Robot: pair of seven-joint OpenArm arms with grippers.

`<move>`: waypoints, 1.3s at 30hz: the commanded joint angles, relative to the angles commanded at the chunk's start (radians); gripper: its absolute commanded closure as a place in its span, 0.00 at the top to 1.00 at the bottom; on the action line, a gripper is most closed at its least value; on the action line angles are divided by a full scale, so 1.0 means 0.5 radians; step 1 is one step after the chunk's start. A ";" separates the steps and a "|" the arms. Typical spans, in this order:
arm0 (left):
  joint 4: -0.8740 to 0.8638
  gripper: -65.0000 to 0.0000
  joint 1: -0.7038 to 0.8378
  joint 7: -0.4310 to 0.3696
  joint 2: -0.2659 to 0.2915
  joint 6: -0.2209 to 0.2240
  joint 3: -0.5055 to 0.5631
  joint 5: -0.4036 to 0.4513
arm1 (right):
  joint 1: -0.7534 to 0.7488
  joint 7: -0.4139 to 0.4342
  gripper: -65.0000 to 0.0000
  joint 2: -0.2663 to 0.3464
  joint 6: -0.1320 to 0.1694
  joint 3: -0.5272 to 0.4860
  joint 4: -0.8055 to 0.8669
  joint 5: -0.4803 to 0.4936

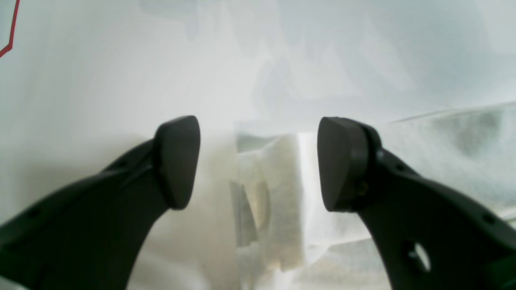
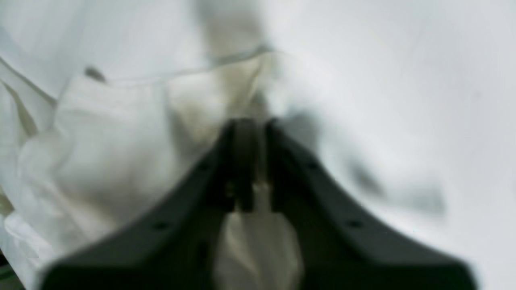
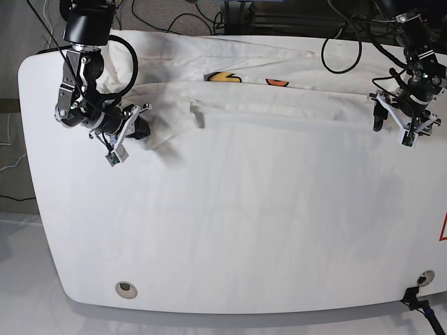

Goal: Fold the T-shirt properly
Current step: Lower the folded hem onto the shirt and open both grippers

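The right end effector has its two fingers drawn nearly together, with a fold of white cloth between them; it appears to pinch the T-shirt at one end. The left end effector has its two fingers spread over the shirt's other end, gripping nothing. The T-shirt is a long, wrinkled band running between the two, with bits of yellow and orange print showing in its middle. Beneath the T-shirt is the white worktop, which extends well past the shirt's straighter long edge.

The step in hand looks like a lengthwise fold, being gathered or straightened. Next, the left one probably needs to close on its end of the shirt, so both ends can be drawn level and the band laid flat.

Count: one T-shirt, one worktop, two end effectors, two arms.
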 joint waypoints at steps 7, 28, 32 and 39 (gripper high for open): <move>-0.003 0.65 0.000 0.000 0.000 0.000 0.000 0.000 | 0.015 -0.393 0.00 -0.006 0.000 0.157 0.445 0.301; -0.083 0.65 -0.006 0.000 0.000 0.000 0.061 0.003 | -0.712 -0.756 0.00 0.049 -0.011 0.319 0.881 1.215; -0.083 0.65 -0.006 0.000 0.000 0.000 0.061 0.003 | -0.835 -0.756 0.00 0.086 -0.011 0.316 0.881 1.215; -0.086 0.65 -0.006 0.000 0.000 0.000 0.061 0.003 | -0.982 -0.756 0.34 0.199 -0.011 0.203 0.878 1.215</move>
